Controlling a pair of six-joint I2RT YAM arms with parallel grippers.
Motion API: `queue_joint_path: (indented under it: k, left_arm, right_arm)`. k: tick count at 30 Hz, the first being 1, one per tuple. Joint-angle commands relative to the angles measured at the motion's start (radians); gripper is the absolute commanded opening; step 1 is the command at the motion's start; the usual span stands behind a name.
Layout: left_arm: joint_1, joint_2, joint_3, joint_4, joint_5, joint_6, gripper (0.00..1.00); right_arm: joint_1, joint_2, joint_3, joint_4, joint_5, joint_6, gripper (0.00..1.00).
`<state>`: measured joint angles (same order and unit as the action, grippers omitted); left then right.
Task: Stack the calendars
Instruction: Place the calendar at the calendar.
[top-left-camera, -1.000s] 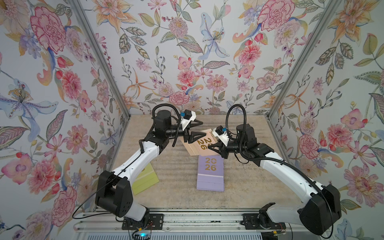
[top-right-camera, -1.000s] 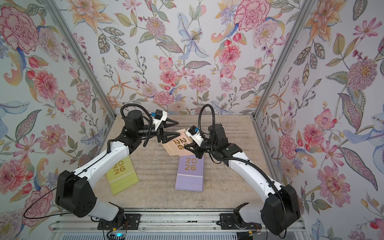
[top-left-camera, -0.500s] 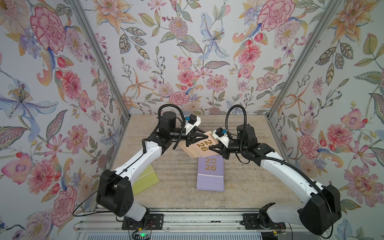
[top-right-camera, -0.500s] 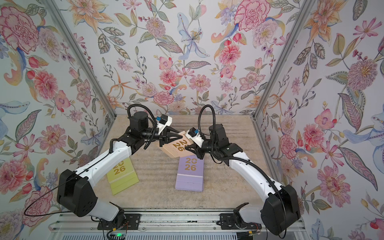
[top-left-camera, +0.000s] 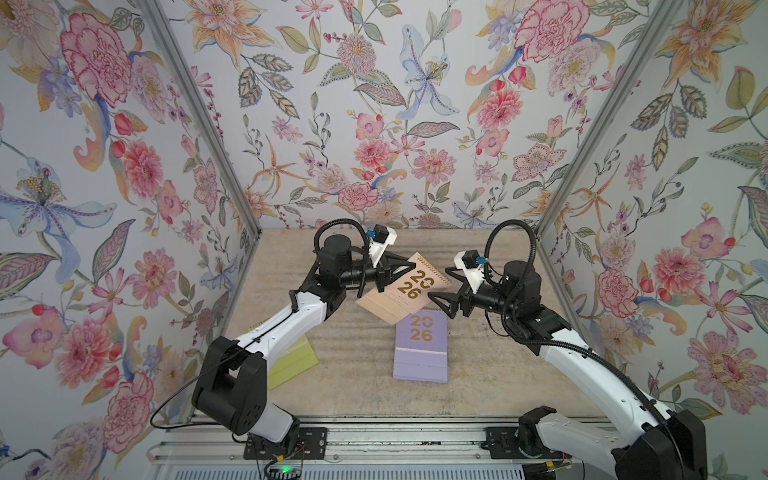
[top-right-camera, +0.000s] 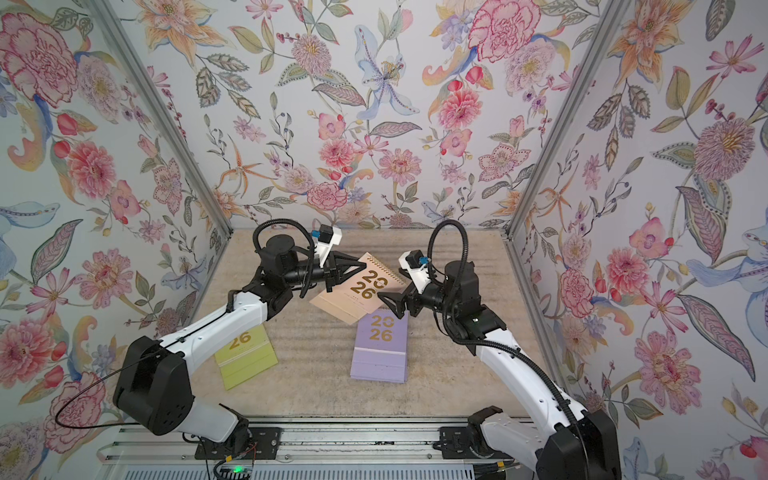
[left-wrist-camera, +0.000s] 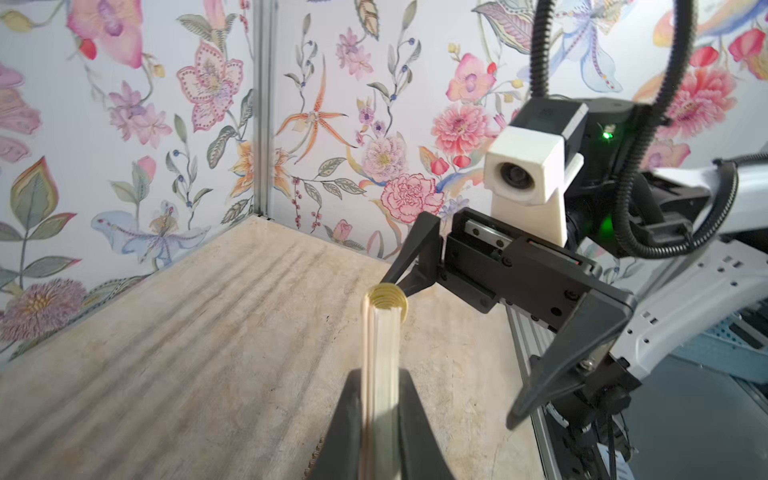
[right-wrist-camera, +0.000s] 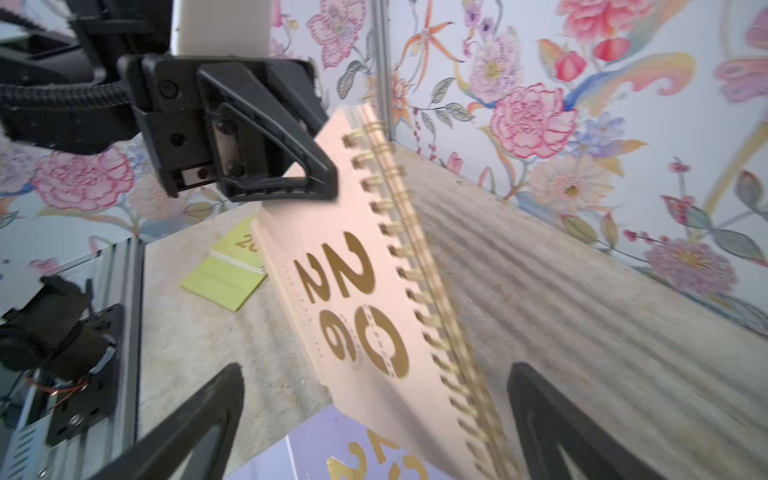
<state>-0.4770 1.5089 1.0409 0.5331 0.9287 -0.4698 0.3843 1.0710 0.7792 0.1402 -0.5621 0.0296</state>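
Calendars sit in three spots over the table (top-left-camera: 357, 395). The peach calendar (top-left-camera: 405, 291) is up in the air above the middle of the table. It is tilted, and its gold rings run along the edge that faces 1 o'clock. Gold numbers on its cover say 2026.

The left gripper (top-left-camera: 399, 268) reaches in from 9 o'clock. It is clamped tight on the 11 o'clock corner of the peach calendar. In the left wrist view its two fingers (left-wrist-camera: 343, 436) squeeze the thin edge of the calendar between them.

The right gripper (top-left-camera: 438, 282) is at 3 o'clock from the peach calendar. Its jaws are spread wide and it holds nothing. In the right wrist view its fingers (right-wrist-camera: 230, 382) stand one on each side of the calendar and do not pinch it. In the left wrist view one fingertip is just beside the gold rings; I cannot tell if it touches them.

The purple pile (top-left-camera: 420, 349) lies flat on the table, at 6 o'clock from the peach calendar. I cannot count how many calendars are in it. In both top views the low corner of the peach calendar covers a bit of the pile's 12 o'clock edge.

The yellow-green calendar (top-left-camera: 293, 359) lies flat at 8 o'clock on the table, well apart from the purple pile. The left arm hides part of it.
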Motion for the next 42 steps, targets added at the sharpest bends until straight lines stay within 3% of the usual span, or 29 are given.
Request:
queue_joint_path:
  k: [1, 9, 13, 17, 26, 30, 32, 34, 38, 42]
  left_arm:
    - [0.000, -0.032, -0.082, 0.414, -0.212, -0.406, 0.00]
    - [-0.045, -0.022, -0.227, 0.541, -0.545, -0.791, 0.00]
    - [-0.057, 0.007, -0.281, 0.642, -0.587, -0.977, 0.00]
    - [-0.081, 0.040, -0.283, 0.671, -0.575, -1.033, 0.00]
    - [-0.099, 0.086, -0.310, 0.716, -0.580, -1.070, 0.00]
    - [-0.098, 0.094, -0.315, 0.694, -0.583, -1.068, 0.00]
    - [-0.098, 0.093, -0.317, 0.650, -0.590, -1.061, 0.07]
    - [-0.100, 0.089, -0.318, 0.615, -0.593, -1.041, 0.21]
    - [-0.099, 0.063, -0.347, 0.502, -0.630, -1.011, 0.54]
    - [-0.098, -0.024, -0.413, 0.359, -0.699, -0.956, 0.61]
  right_arm:
    - [-0.041, -0.052, -0.108, 0.258, 0.095, 0.331, 0.99]
    - [-0.043, 0.014, -0.075, 0.146, 0.090, 0.670, 0.99]
    - [-0.044, 0.112, -0.036, 0.164, 0.025, 0.788, 1.00]
    - [-0.034, 0.180, -0.030, 0.272, -0.001, 0.868, 0.94]
    - [-0.009, 0.253, -0.024, 0.466, -0.024, 0.961, 0.58]
    - [0.002, 0.259, -0.027, 0.486, -0.018, 0.970, 0.31]
    - [0.005, 0.260, -0.038, 0.503, -0.017, 0.978, 0.17]
    - [0.006, 0.255, -0.060, 0.516, -0.008, 0.987, 0.02]
    - [0.004, 0.226, -0.102, 0.509, 0.007, 0.987, 0.00]
    - [0.002, 0.178, -0.151, 0.462, 0.013, 0.958, 0.00]
